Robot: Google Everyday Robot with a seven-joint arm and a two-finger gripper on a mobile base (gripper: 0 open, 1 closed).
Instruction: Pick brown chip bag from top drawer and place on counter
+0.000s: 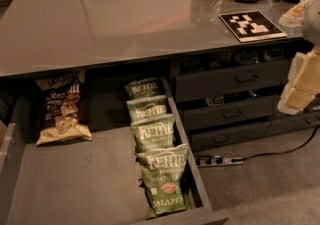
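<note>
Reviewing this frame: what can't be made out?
Camera view:
Cream-coloured gripper: at the right edge beside the grey handled drawers, blurred, cut off by the frame.
Dark brown crinkly chip bag: top lettering too dim under the glossy grey counter.
Green Kettle bags: rear three each overlapped by the one in front.
Wide dark grey top drawer: left and front cut off.

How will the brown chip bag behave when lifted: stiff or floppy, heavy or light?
The brown chip bag looks crinkly, so probably floppy. It seems puffy, so likely light and crushable. It is lying on its back in the drawer. The gripper is at far right.
</note>
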